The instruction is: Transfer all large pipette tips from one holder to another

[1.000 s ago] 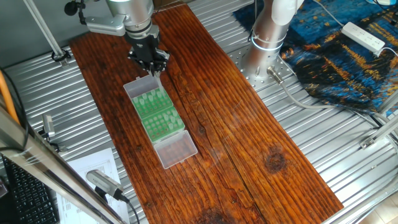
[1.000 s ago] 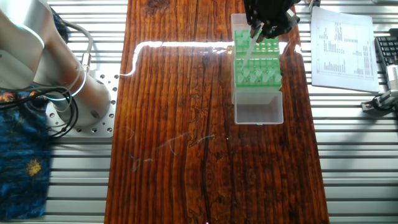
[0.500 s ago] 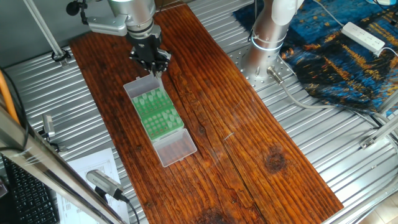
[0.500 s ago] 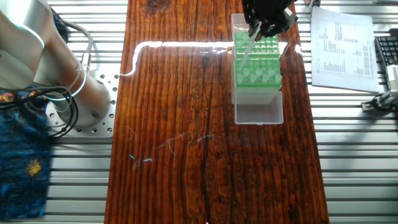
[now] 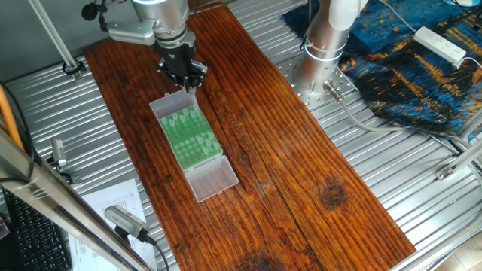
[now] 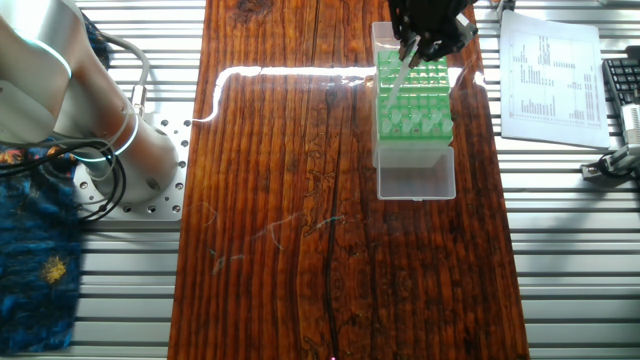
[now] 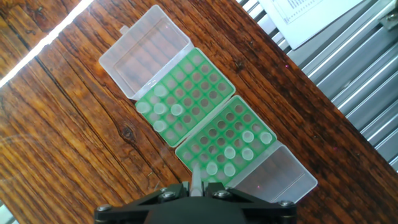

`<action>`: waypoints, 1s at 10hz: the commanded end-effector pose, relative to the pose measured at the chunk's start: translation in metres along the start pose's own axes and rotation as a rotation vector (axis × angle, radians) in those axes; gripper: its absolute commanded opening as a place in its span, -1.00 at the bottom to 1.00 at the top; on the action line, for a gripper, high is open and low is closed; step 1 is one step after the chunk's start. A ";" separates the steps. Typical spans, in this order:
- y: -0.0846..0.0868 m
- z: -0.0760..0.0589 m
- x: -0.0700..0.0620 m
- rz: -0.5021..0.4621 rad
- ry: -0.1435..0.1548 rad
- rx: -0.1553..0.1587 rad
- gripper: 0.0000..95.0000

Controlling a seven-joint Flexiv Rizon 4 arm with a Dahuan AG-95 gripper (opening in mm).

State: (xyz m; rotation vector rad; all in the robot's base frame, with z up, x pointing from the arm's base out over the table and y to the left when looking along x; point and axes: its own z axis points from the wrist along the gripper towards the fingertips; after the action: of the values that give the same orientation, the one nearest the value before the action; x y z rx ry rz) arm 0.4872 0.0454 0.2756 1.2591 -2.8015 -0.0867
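Observation:
Two green racks lie end to end, each with its clear lid open. In the hand view the far rack holds several pale large pipette tips near its left corner. The near rack holds several more toward its right side. My gripper hangs above the near rack's edge, shut on one pipette tip that points down between the black jaws. The fixed views show the gripper above one end of the racks, with the held tip slanting down.
The racks rest on a dark wooden board on a ribbed metal table. The arm's base stands at the back right. A printed sheet and a keyboard lie beside the board.
The gripper with the held tip has barely moved. The racks have not moved.

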 end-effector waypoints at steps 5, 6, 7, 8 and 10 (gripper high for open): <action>-0.001 0.004 -0.005 -0.007 0.001 0.001 -0.60; -0.001 0.004 -0.005 -0.008 0.001 0.001 -0.60; -0.001 0.004 -0.005 -0.009 0.001 0.001 -0.60; -0.001 0.004 -0.005 -0.003 0.004 0.000 -0.60; -0.001 0.007 -0.010 0.003 0.006 -0.002 -0.60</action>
State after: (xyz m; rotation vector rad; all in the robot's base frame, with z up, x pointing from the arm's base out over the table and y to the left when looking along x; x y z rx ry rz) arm 0.4949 0.0543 0.2674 1.2543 -2.7983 -0.0846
